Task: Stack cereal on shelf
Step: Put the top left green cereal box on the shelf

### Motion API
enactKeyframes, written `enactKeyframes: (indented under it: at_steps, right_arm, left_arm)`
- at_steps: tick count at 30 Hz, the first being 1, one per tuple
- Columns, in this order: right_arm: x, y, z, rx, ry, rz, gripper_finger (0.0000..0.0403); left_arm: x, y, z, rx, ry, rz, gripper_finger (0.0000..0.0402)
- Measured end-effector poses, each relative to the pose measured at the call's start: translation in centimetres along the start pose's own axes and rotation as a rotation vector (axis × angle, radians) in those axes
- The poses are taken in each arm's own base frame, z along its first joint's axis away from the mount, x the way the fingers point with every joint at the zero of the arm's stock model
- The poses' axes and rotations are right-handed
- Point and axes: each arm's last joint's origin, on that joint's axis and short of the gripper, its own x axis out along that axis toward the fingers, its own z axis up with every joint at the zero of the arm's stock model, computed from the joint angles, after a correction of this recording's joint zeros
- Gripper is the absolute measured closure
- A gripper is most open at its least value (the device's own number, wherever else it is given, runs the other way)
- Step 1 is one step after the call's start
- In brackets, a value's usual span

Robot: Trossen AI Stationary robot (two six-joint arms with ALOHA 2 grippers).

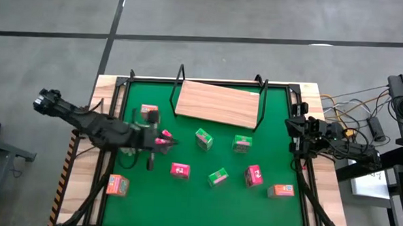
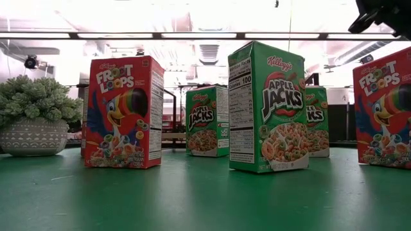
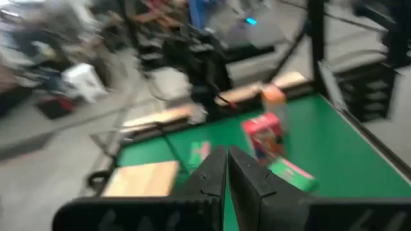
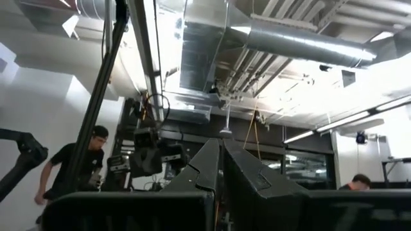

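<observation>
The shelf [image 1: 215, 103], a light wooden board with black wire uprights at both ends, sits at the far middle of the green mat. Several small cereal packs stand or lie on the mat in front of it: green ones [image 1: 203, 138] [image 1: 242, 144] [image 1: 218, 176], pink-red ones [image 1: 180, 171] [image 1: 254, 175] and orange ones [image 1: 117, 185] [image 1: 280, 191]. My left gripper [image 1: 167, 143] hangs shut over the mat's left half, above the packs, with nothing between its fingers [image 3: 226, 173]. My right gripper [image 4: 221, 160] is shut at the table's right edge [image 1: 297, 127] and points up toward the ceiling.
Another pack [image 1: 149, 113] stands left of the shelf. A potted plant [image 2: 35, 115] shows at the left in the low view. Cables and equipment [image 1: 364, 134] lie beyond the right edge. People [image 4: 83, 167] are in the room behind.
</observation>
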Motion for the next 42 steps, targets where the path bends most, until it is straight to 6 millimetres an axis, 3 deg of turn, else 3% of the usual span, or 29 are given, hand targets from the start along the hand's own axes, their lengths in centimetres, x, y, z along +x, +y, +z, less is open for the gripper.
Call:
enactKeyframes:
  at_steps: [9, 22, 29, 37, 42]
  right_arm:
    - [0.0, 0.0, -0.5, 0.027, 0.056, 0.002, 0.039]
    - [-0.1, 0.1, -1.2, 0.053, 0.127, 0.003, 0.039]
    - [-0.1, 0.1, -1.6, 0.102, 0.161, 0.001, 0.039]
    - [-0.2, 0.1, -1.8, 0.109, 0.181, 0.001, 0.039]
    - [-0.2, 0.1, -1.8, 0.109, 0.186, 0.002, 0.039]
  left_arm:
    - [5.9, 3.2, -0.8, -0.006, 0.215, -0.14, 0.0402]
    - [12.2, 6.8, -5.7, -0.062, 0.483, -0.316, 0.0394]
    - [14.4, 7.4, -8.0, -0.064, 0.554, -0.314, 0.0315]
    - [16.6, 7.5, -8.6, 0.011, 0.566, -0.337, 0.0189]
    - [17.2, 7.7, -9.3, 0.052, 0.587, -0.35, 0.0152]
